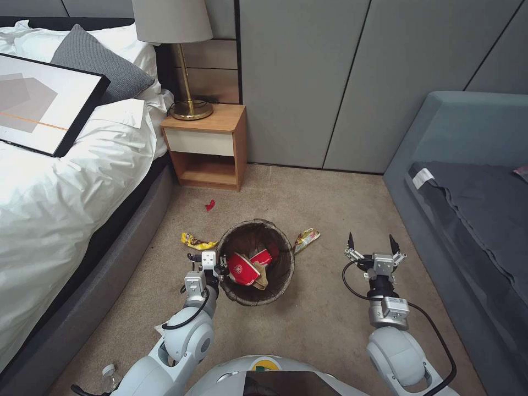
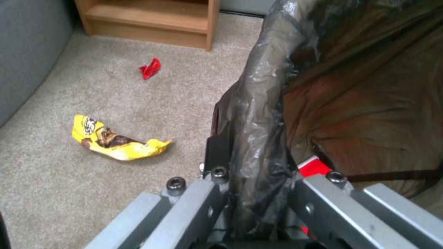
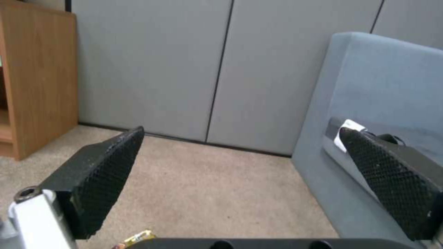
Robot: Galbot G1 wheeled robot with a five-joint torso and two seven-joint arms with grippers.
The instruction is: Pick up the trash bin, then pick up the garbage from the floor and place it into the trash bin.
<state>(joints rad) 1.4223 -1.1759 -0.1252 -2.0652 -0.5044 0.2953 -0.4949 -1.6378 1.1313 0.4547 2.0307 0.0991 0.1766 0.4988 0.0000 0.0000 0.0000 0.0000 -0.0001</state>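
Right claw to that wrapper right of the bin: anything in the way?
Nothing visible. The right claw hangs open above bare carpet, and the wrapper lies on the floor between it and the bin, which the left claw grips by the rim.

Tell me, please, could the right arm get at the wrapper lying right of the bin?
Probably yes: the right gripper hangs open over bare carpet, nothing between it and the wrapper beside the trash bin.

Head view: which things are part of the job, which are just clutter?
Job:
- bin, left tool shut on its rim
- cups in the bin
- yellow wrapper, red scrap, second wrapper on the carpet
- right tool, open, empty

Clutter:
- nightstand
- lamp
- bed
- picture frame
- sofa
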